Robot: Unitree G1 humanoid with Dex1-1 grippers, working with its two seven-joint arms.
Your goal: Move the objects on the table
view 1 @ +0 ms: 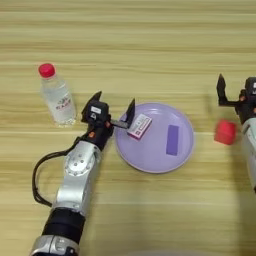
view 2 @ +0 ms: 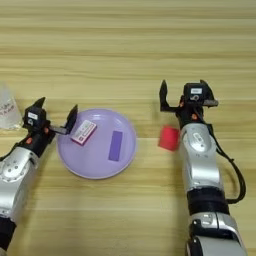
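A small flat white box with red print [view 1: 139,126] lies on the left part of a round lilac plate [view 1: 155,157]. My left gripper [view 1: 114,103] is open at the plate's left rim, and its right finger tip sits close beside the box's far corner. The clear bottle with a red cap [view 1: 57,97] stands upright just left of that gripper. A small red cube [view 2: 169,138] rests on the table [view 1: 150,50] right of the plate. My right gripper [view 2: 184,95] is open just behind the cube, with nothing between its fingers.
A flat purple strip [view 1: 172,139] lies on the right half of the plate. A black cable [view 1: 37,175] loops beside my left forearm. Bare wood stretches across the far part of the table.
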